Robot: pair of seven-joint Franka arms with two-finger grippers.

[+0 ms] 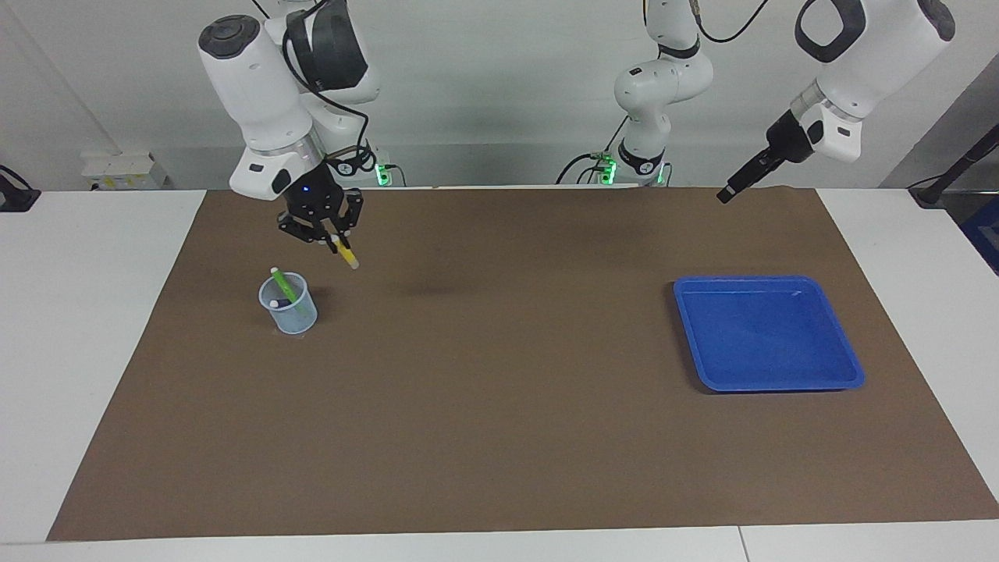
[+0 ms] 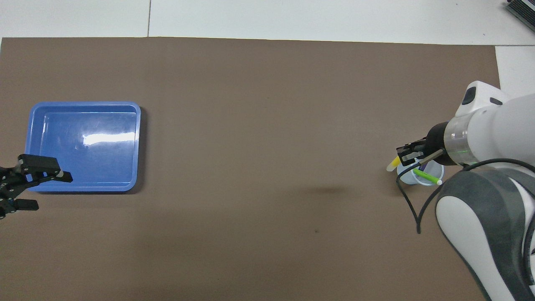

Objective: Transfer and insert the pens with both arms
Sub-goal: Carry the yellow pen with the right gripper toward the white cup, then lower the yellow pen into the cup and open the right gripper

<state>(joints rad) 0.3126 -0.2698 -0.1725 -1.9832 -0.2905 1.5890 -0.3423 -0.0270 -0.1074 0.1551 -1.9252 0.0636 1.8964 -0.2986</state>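
The right hand (image 1: 337,243) is gripping the yellow pen (image 1: 347,256) in the air just beside the cup (image 1: 289,306) holding the green pen (image 1: 282,286) and the purple pen (image 2: 423,167); the left hand (image 2: 31,188) is hanging open over the edge of the blue tray (image 1: 847,373), with the brown mat (image 1: 499,406) lying bare between them on the worktop (image 1: 94,297).
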